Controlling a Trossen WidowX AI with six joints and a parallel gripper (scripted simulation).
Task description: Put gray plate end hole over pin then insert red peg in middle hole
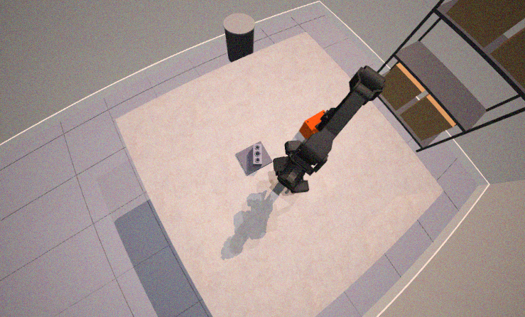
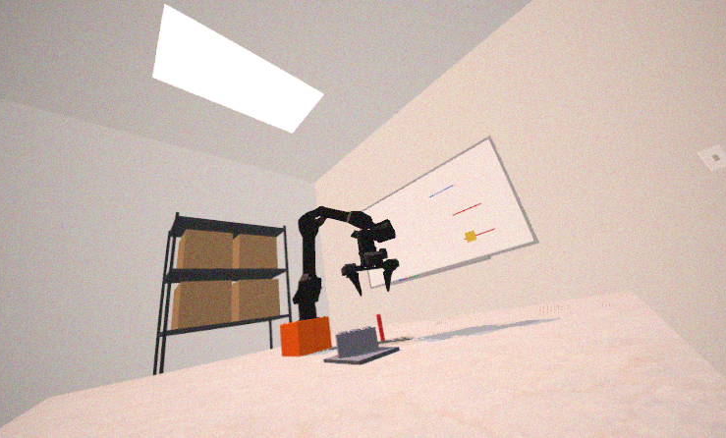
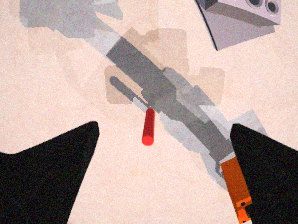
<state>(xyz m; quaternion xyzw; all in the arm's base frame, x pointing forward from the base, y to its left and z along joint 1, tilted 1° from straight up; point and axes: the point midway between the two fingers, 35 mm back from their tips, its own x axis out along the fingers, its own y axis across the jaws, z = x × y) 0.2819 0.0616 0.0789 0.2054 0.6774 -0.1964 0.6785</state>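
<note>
The gray plate (image 1: 257,153) (image 2: 357,344) (image 3: 242,14) is a thick bar with three holes along its top. It sits level on the flat square base (image 1: 241,157) (image 2: 361,359) (image 3: 230,35). The pin cannot be made out in the holes. The red peg (image 2: 380,327) (image 3: 148,128) stands upright on the table, apart from the base. In the top view the arm hides it. My gripper (image 2: 374,293) (image 3: 166,129) is open and empty, pointing down well above the peg. In the wrist view the peg shows between the two fingertips.
The arm's orange mount (image 1: 313,124) (image 2: 306,336) (image 3: 235,181) stands on the table (image 1: 201,118). A dark bin (image 1: 239,41) is beyond the table's far edge. A shelf (image 2: 223,274) with boxes stands behind the arm. The arm's shadow falls across the table around the peg.
</note>
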